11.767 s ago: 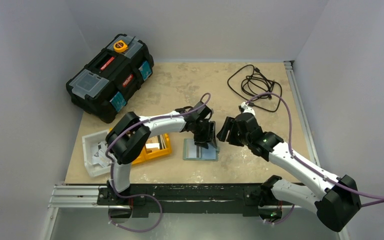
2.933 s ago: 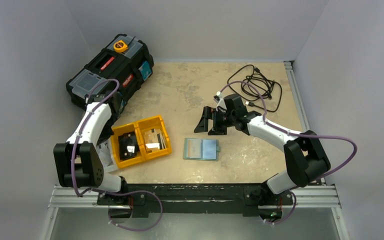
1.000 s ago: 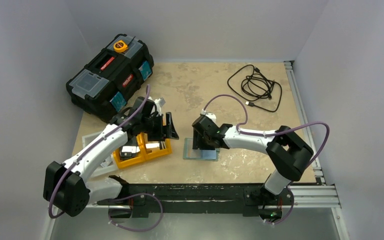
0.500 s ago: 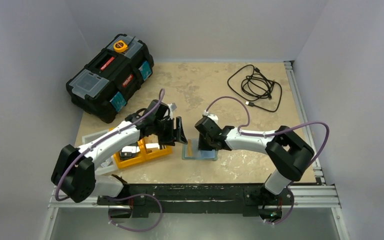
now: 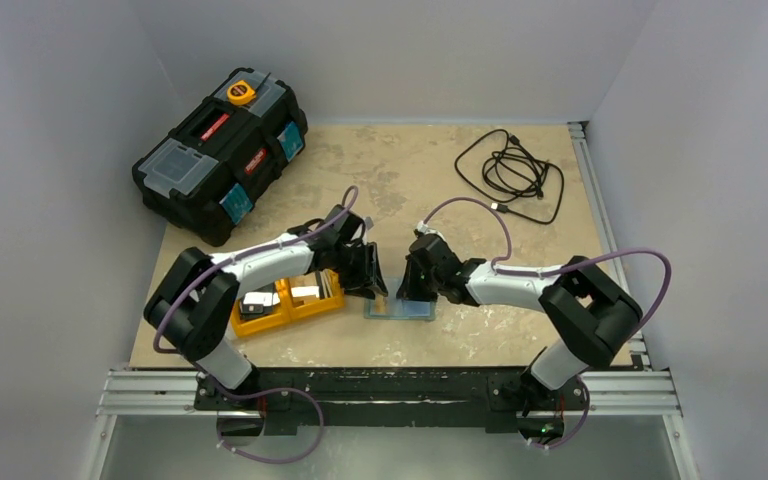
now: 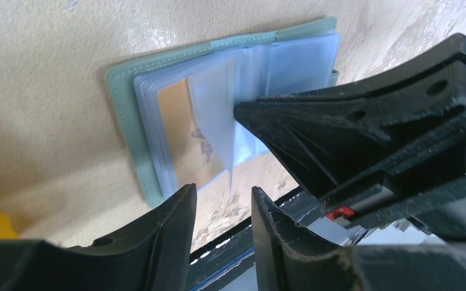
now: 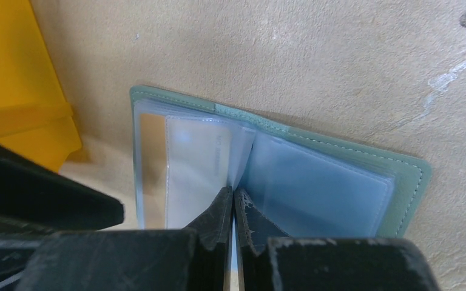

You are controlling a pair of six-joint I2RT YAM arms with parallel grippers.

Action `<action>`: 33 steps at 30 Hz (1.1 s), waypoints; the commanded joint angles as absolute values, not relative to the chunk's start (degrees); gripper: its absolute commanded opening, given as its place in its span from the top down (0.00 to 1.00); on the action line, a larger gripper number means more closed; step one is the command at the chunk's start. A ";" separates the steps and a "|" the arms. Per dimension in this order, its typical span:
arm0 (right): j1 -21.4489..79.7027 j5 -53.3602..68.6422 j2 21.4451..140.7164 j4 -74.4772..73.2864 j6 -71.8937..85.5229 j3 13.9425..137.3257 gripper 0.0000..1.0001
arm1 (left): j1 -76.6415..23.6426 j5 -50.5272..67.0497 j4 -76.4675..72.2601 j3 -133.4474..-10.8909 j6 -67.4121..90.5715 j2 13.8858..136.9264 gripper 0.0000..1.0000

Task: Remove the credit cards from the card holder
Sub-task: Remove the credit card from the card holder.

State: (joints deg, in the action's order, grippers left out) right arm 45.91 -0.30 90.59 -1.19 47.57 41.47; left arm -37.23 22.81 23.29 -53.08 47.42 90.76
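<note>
The grey-green card holder (image 5: pixel 401 307) lies open on the table, pale blue sleeves up (image 6: pixel 124 121) (image 7: pixel 409 194). My right gripper (image 7: pixel 233 200) is shut on one clear sleeve (image 6: pixel 212 121) near the spine and holds it upright; from above the gripper (image 5: pixel 415 285) sits over the holder's middle. A tan credit card (image 6: pixel 179 133) (image 7: pixel 151 157) shows in the left-hand sleeves beneath. My left gripper (image 6: pixel 221 200) (image 5: pixel 370 280) hovers at the holder's left edge, jaws narrowly open. The raised sleeve's free edge reaches the mouth of the gap, and nothing is pinched.
An orange two-compartment tray (image 5: pixel 285 312) (image 7: pixel 12 91) with flat pale pieces sits just left of the holder, under my left arm. A black toolbox (image 5: pixel 222 150) stands at the back left. A coiled black cable (image 5: pixel 510 170) lies at the back right.
My left arm swung right from the orange tray to the holder while its jaws narrowed. My right gripper closed on a sleeve and raised it.
</note>
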 commanded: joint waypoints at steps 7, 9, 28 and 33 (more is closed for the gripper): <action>44.26 1.78 90.14 1.74 44.70 38.94 1.00 | -37.81 26.95 14.69 -55.35 51.01 98.34 0.68; 44.28 1.84 89.82 1.71 44.52 39.09 1.00 | -37.95 26.93 14.40 -55.52 51.19 99.49 0.70; 41.72 -5.81 77.87 -15.43 41.81 47.02 0.47 | -44.11 18.46 17.27 -55.87 57.61 94.80 1.00; 38.59 -6.88 73.40 -17.40 40.86 45.33 0.41 | -47.42 16.42 18.43 -59.13 59.90 94.83 1.00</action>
